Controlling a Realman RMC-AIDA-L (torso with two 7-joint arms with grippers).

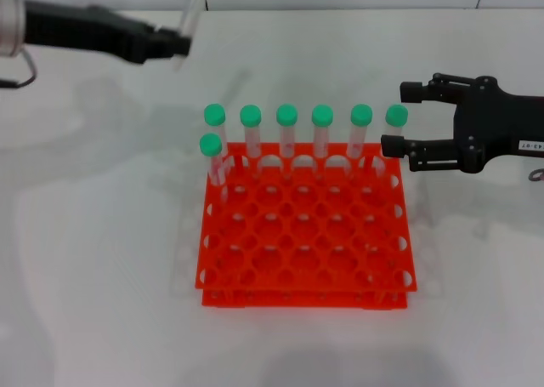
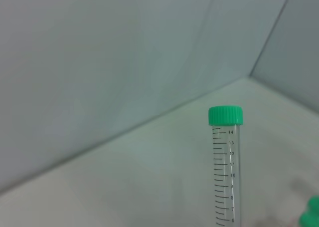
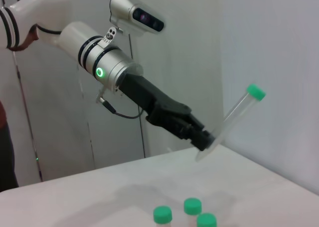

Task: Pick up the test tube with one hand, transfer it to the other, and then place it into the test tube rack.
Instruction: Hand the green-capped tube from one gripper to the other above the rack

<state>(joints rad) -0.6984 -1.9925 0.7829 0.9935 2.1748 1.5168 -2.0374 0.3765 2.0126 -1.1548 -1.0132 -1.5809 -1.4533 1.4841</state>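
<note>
My left gripper (image 1: 181,43), black and unlabelled, is raised over the far left of the table, shut on the lower end of the test tube (image 1: 195,6). The right wrist view shows that gripper (image 3: 206,139) holding the clear tube (image 3: 236,112) tilted, green cap uppermost. The left wrist view shows the same tube (image 2: 227,172) close up. The orange-red test tube rack (image 1: 306,259) stands mid-table. My right gripper (image 1: 399,117), labelled, hovers open at the rack's far right corner, apart from the held tube.
Several green-capped tubes (image 1: 286,136) stand in the rack's back row, and one more (image 1: 212,153) stands in the second row at the left. The cap of the rightmost tube (image 1: 396,115) lines up with the right gripper's gap. Three caps (image 3: 193,205) show below the right wrist.
</note>
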